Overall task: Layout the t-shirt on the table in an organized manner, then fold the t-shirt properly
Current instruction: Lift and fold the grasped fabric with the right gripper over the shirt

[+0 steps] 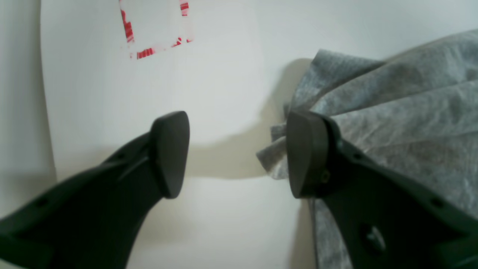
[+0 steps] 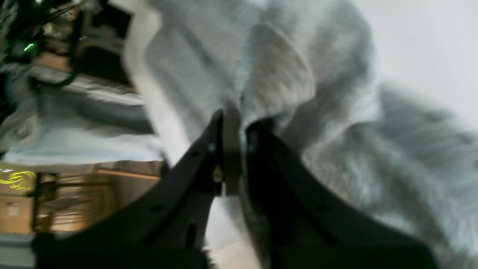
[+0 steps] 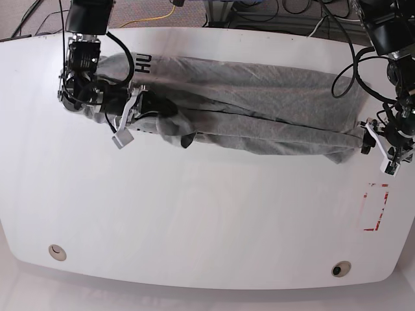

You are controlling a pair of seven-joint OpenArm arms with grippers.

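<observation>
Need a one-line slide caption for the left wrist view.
Open left gripper beside an edge of the heather-grey cotton t-shirt on the glossy white table, red outline mark beyond.

Count on inspection: one table [image 3: 194,214]. One grey shirt [image 3: 259,103] on it. Two robot arms, one at each end of the shirt, each with one gripper: left gripper [image 1: 235,155], right gripper [image 2: 234,129]. One red outline mark [image 3: 375,207]. Two round holes [image 3: 57,251] in the tabletop.

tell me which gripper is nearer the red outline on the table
Left. The left gripper sits just above the red outline at the shirt's end; the right gripper is far across the table.
</observation>
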